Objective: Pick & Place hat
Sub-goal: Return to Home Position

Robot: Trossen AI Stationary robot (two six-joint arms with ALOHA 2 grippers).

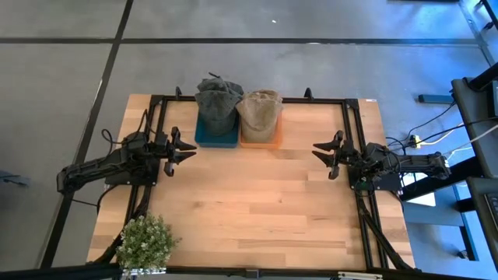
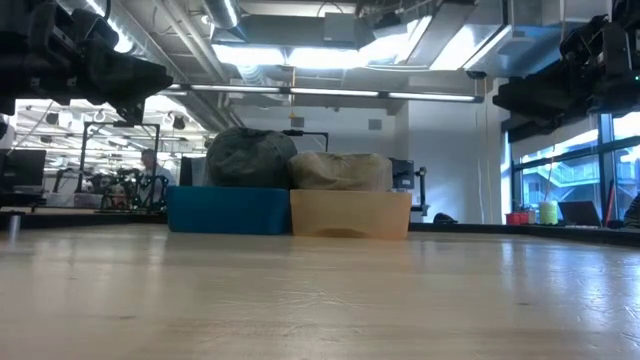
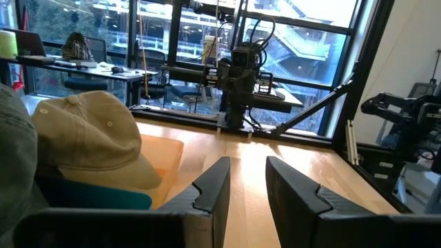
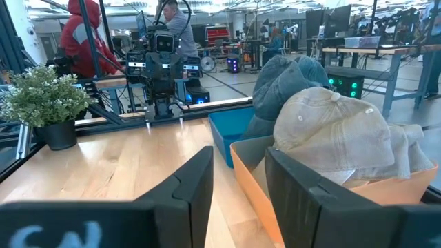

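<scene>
Now, gray caps (image 1: 217,99) heaped in blue bin (image 1: 215,141); brown cap (image 1: 260,109) in orange bin (image 1: 261,142) touching it. Either side, left tool (image 1: 191,152) and right tool (image 1: 318,152) hang open, empty.

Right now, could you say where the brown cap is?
In the high view, the brown cap sits in the orange bin, right of the blue bin.

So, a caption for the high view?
Gray caps in the blue bin, brown cap in the orange bin; left claw and right claw open, empty.
</scene>
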